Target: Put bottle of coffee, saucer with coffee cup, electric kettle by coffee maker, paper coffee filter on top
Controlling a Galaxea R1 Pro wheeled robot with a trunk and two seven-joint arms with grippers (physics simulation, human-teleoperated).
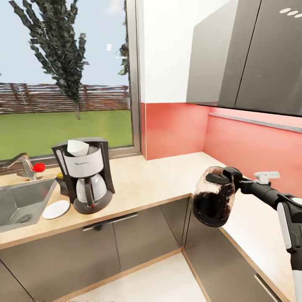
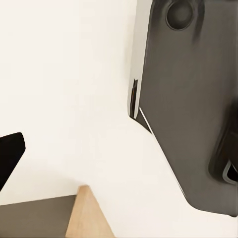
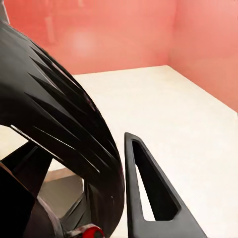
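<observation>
Electric kettle hangs tilted in the air past the tabletop [image 1: 147, 184] corner, right hand [image 1: 235, 178] clamped on its black handle; coffee maker [image 1: 86, 174] stands by the sink [image 1: 21, 205], paper filter [image 1: 78, 147] on top, saucer [image 1: 55, 209] just beside it; left hand's fingers probably out of frame, state unclear.

Black-and-white coffee maker [image 1: 86, 174] with a white filter [image 1: 78, 147] on top and a clear carafe; white saucer [image 1: 55, 209]; shiny dark electric kettle with a black handle. Beige speckled countertop [image 1: 151, 180], salmon-pink backsplash [image 1: 176, 128], dark grey glossy cabinets [image 1: 247, 54], grey sink [image 1: 21, 203]. Faucet [image 1: 23, 163] grey with a red knob; right gripper [image 1: 235, 176] black, its arm white and black.
</observation>
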